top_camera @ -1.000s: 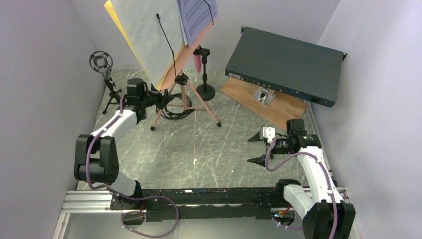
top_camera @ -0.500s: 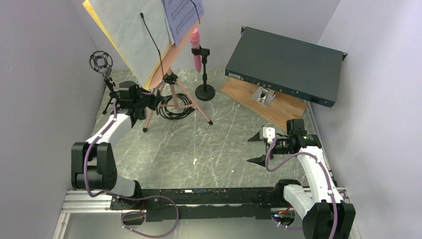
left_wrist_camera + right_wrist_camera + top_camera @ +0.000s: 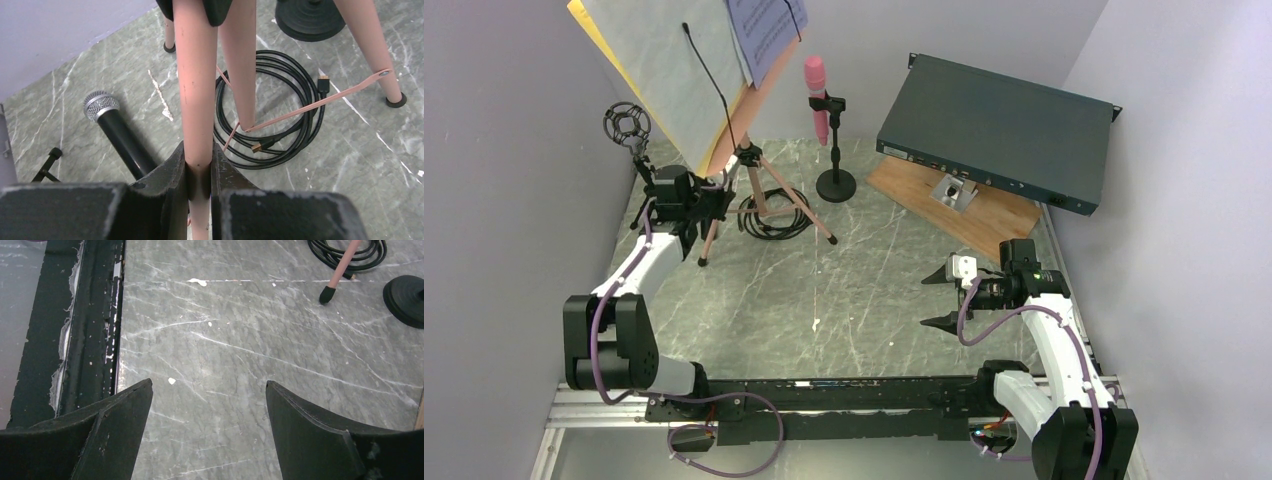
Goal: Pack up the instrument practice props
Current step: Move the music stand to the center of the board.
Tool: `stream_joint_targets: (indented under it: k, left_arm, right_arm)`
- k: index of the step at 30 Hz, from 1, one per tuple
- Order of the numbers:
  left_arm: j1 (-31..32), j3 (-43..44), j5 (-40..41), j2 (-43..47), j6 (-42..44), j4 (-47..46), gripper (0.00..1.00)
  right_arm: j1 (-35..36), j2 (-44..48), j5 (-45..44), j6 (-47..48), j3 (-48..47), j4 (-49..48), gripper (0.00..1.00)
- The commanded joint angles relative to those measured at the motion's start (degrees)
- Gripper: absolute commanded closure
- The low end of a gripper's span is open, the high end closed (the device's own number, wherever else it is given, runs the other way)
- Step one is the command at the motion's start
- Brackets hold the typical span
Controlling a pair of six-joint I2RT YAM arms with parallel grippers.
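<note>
Top external view: we see the music stand [image 3: 746,158] at the far left of the table [image 3: 844,290], near the left wall. Its desk carries white pages [image 3: 659,70], a yellow page [image 3: 584,22] behind them and a printed score sheet [image 3: 769,25] on top.

Left pincer: the left gripper [image 3: 199,162] is clamped narrowly on one pink tripod leg [image 3: 194,85]. In the left wrist view both fingers press the leg from either side, at a point well above its foot. We cannot tell whether the feet of the stand rest on the table or hang just above it.

Right pincer: the right gripper [image 3: 210,405] has its jaws spread wide and holds nothing. It hovers over bare table at the near right, well apart from the stand.

Other props:
- A pink microphone [image 3: 816,85] stands upright in a black holder [image 3: 835,185] with a round base, just right of the stand.
- A black microphone [image 3: 120,132] with a silver grille lies flat on the table beside the held leg.
- A ring-shaped mic holder [image 3: 627,122] sits on a small tripod at the far left.
- A coiled black cable [image 3: 774,215] lies on the table between the tripod legs.

At the far right, a dark teal box [image 3: 994,130] leans tilted over a wooden board [image 3: 984,215].
</note>
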State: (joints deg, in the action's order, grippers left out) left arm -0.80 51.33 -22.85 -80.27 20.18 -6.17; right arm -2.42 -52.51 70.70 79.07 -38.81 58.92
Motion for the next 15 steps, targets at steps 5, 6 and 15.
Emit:
stream_joint_targets:
  k: [5, 6, 15]
  left_arm:
    - [-1.81, -0.77, 8.58, 2.19, -0.57, -0.57, 0.98]
    - [-1.82, -0.71, 8.16, 2.4, -1.26, -0.59, 0.92]
    - [-1.7, 0.35, -0.63, 5.33, -5.97, 2.93, 0.58]
  right_arm:
    - [0.24, 0.37, 1.02, 1.7, -0.22, 0.59, 0.14]
    - [0.28, 0.39, 0.98, 1.7, -0.22, 0.59, 0.14]
    - [0.28, 0.3, 0.95, 1.62, -0.22, 0.5, 0.14]
